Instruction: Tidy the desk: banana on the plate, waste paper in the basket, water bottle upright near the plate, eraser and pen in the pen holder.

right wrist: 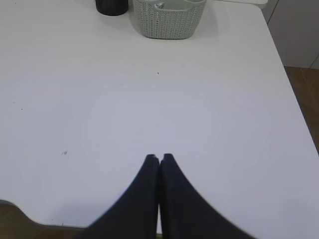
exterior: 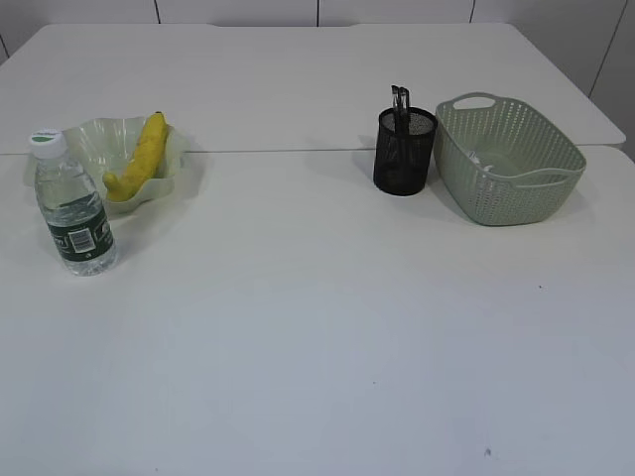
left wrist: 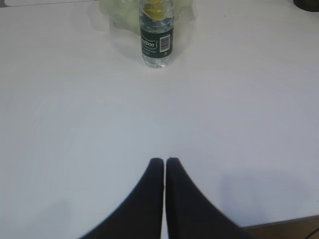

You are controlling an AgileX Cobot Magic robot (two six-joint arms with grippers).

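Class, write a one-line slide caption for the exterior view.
Tidied desk: banana on the plate, water bottle upright beside it, pen holder next to the basket.

water bottle (left wrist: pixel 157 35) with dark green label, white lettering ending "bon", barcode beside it, smaller print unreadable

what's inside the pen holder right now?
A dark pen sticks up out of the black mesh pen holder, near its left rim. The eraser can't be confirmed: the mesh wall hides whatever lies at the bottom.
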